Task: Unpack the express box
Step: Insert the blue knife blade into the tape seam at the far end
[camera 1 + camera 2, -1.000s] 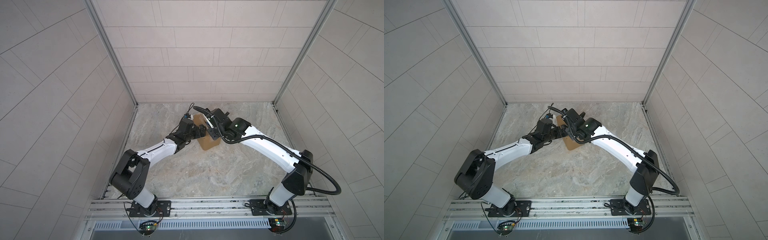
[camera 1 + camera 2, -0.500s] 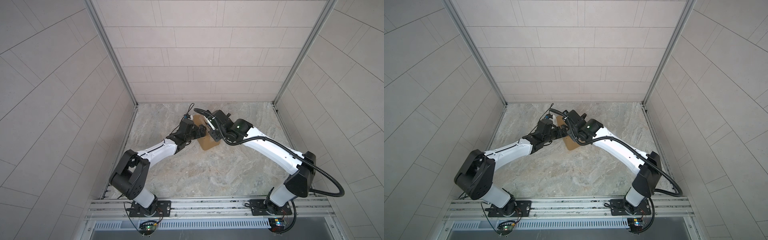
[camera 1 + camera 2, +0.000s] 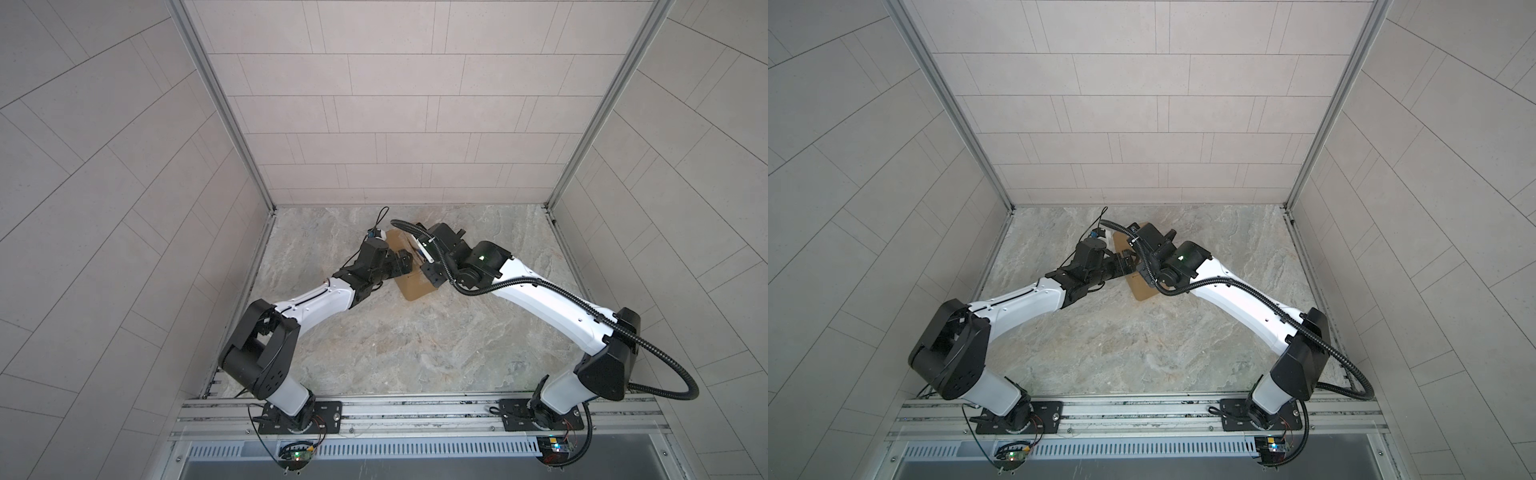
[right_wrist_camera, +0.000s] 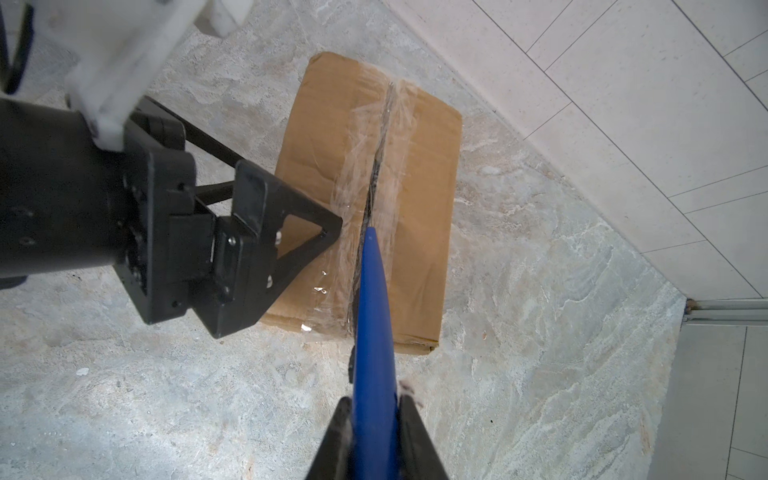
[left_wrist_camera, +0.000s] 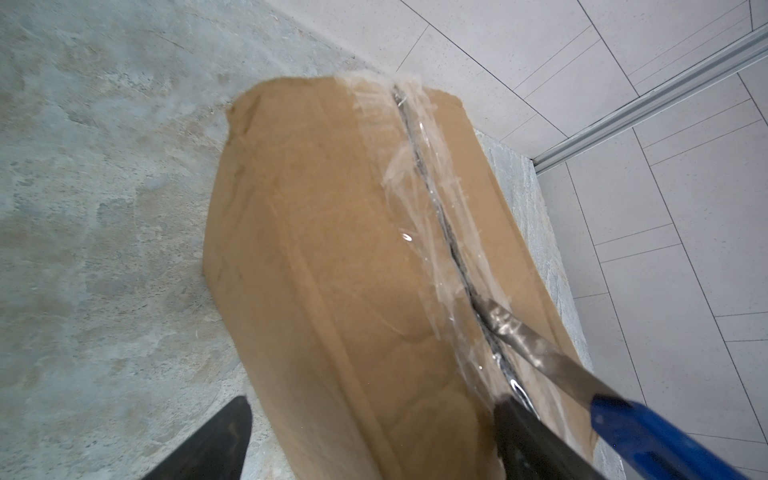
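Your small brown cardboard express box (image 3: 415,286) (image 3: 1142,291) lies flat on the grey-beige marbled stone table (image 3: 415,345). In both top views it sits toward the back wall, between the two wrists. Its matte board (image 5: 332,249) is softly dented and its corners are rounded. A strip of clear, glossy tape (image 5: 415,174) (image 4: 374,137) runs lengthwise over the top seam. The tape is crinkled, with a dark slit down its middle. The flaps lie down, so the inside is hidden (the top is all you get to see).

Your right jaws are pressed onto the smooth blue plastic handle of the utility knife (image 4: 374,332), with a black finger (image 4: 411,436) on each side of it. The knife's dull grey metal blade (image 5: 532,345) slants down to the seam, and its tip sits in the slit.

Your left jaws stand spread wide. One black triangular finger (image 4: 291,237) is over the box's top just beside the tape. The other (image 5: 216,449) is off the box's long side, above the table. You cannot tell whether either one touches the cardboard.

The white-and-black left arm (image 3: 316,303) and right arm (image 3: 552,307) both reach forward from the rail at the near edge. Their elbows are bent outward and their wrists meet low over the box.
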### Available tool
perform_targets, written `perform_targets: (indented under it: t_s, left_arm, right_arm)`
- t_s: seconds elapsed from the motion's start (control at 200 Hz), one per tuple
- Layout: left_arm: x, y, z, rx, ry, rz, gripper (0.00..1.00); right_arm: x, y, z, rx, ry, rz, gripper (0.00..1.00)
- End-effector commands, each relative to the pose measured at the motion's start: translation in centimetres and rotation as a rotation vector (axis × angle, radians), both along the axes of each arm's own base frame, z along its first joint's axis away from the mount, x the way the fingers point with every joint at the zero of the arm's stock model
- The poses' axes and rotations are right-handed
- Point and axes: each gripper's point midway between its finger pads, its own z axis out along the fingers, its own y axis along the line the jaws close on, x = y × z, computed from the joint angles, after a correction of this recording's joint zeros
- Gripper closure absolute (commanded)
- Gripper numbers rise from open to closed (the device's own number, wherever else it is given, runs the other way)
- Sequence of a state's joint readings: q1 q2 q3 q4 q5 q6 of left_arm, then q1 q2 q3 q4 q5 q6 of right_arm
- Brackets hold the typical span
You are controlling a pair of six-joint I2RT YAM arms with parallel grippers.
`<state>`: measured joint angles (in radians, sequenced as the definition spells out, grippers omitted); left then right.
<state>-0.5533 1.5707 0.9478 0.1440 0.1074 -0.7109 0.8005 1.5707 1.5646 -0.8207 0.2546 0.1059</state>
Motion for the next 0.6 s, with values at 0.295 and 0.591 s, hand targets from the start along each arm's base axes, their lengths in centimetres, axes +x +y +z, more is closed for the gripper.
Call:
perform_targets:
  t_s: [0.295,0.591]
  left_arm:
    - [-0.7,1.0,-2.0,0.045,0.067,0.034,0.07]
    - [-0.8,1.2,-2.0,0.044,0.070,0.037,0.07]
  right_arm:
    - [-2.4,-2.6,-0.2,-0.040,0.034,-0.025,1.00]
    - [-2.2,-1.9,-0.5,-0.013,0.033,-0.028,1.00]
